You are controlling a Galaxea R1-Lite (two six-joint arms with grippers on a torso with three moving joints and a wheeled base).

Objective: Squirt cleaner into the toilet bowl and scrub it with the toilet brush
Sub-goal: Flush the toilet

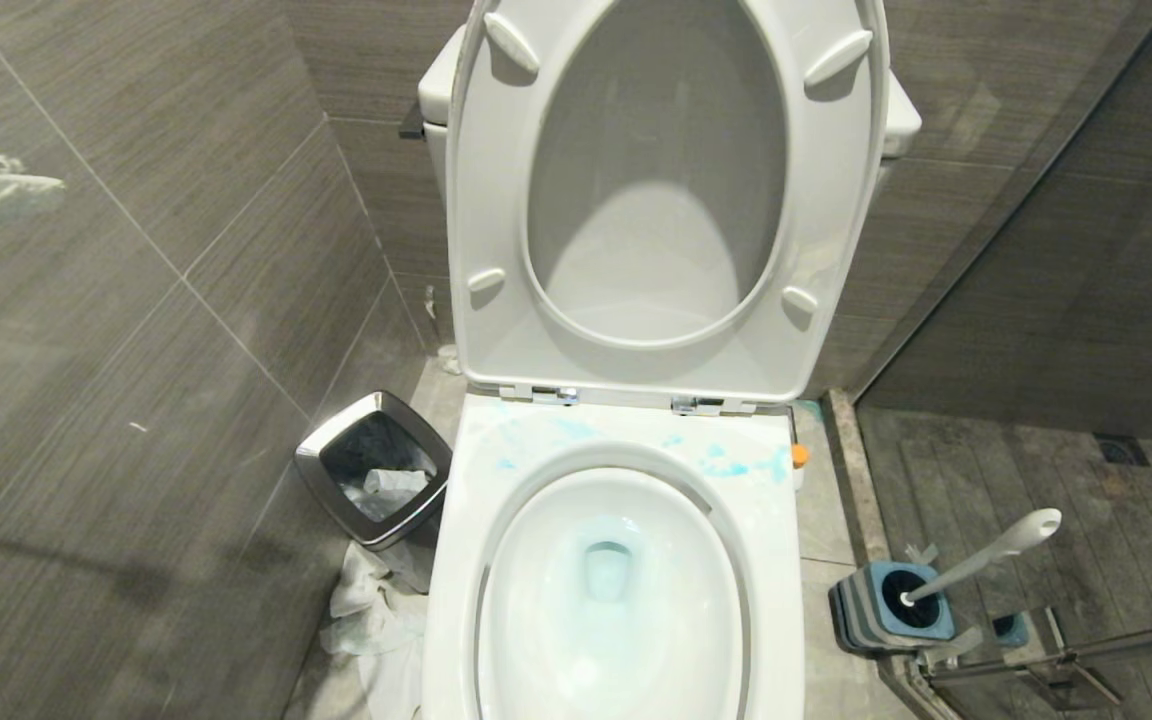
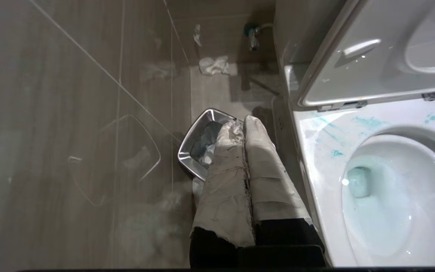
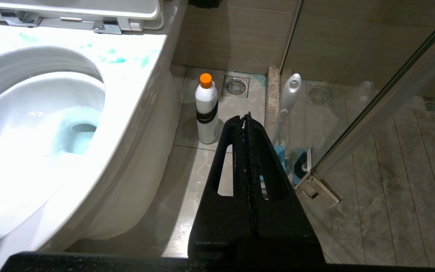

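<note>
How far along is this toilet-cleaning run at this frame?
Done: cleaner is smeared on the toilet bowl rim and tints the water. In hand: nothing; left gripper and right gripper are shut and empty. Left: scrubbing; the toilet brush sits in its holder.

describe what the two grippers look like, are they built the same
Same long tapering two-finger shape, different finish. The left gripper has fingers wrapped in creased, grubby white tape, with black showing at the base and a dark toothed seam between them. The right gripper is bare matte black with a rough texture, each finger pierced by a long slot, and a jagged seam where they meet. No markings show.
</note>
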